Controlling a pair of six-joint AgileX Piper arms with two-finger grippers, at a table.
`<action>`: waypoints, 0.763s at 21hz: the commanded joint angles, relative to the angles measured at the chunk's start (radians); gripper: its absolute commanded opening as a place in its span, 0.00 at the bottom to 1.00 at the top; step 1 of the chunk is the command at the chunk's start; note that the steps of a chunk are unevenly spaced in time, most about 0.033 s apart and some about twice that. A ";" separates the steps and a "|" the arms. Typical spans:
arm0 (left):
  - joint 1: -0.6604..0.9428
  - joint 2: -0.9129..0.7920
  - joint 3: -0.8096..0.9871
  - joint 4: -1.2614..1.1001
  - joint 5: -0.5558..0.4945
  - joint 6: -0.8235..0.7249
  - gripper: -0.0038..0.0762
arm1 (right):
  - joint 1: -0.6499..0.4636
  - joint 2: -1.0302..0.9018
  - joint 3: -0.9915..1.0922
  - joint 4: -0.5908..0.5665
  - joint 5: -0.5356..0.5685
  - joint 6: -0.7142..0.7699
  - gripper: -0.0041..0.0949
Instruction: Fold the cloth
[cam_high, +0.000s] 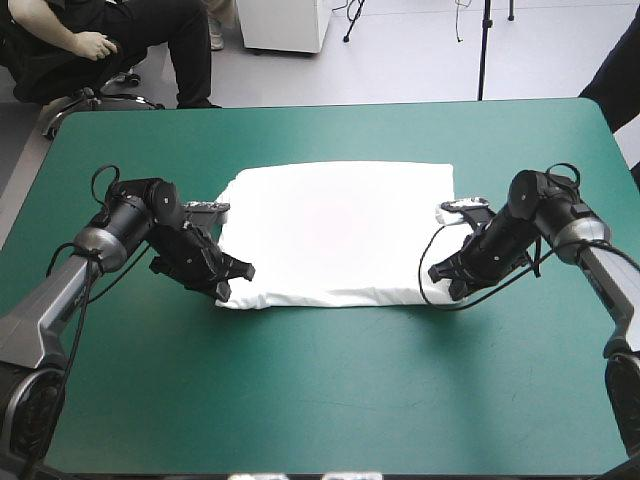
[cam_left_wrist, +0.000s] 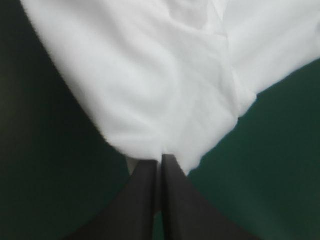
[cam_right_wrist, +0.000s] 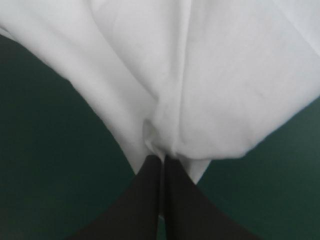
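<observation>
left pincer (cam_left_wrist: 161, 159) and right pincer (cam_right_wrist: 164, 159) both clamped on the corners of the t-shirt (cam_high: 335, 230) nearest the bench (cam_high: 330, 400) front edge, cloth's front edge held up off the bench, thin bites, so an uneven lift could slip one corner free.

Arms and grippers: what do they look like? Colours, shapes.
Left arm and right arm: silver-grey lower links, black rounded joints and wrists. Left gripper and right gripper: two broad black fingers each, curved like fins, tapering to points.
</observation>
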 joint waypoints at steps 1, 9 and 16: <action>-0.006 -0.091 0.046 -0.018 0.007 -0.005 0.03 | 0.022 -0.066 0.054 0.010 0.005 -0.019 0.02; -0.006 -0.131 0.126 -0.044 -0.033 0.006 0.03 | 0.021 -0.070 0.117 -0.013 -0.011 -0.033 0.05; -0.002 -0.131 0.119 0.061 0.010 -0.008 0.46 | 0.019 -0.072 0.086 -0.035 0.030 -0.037 0.36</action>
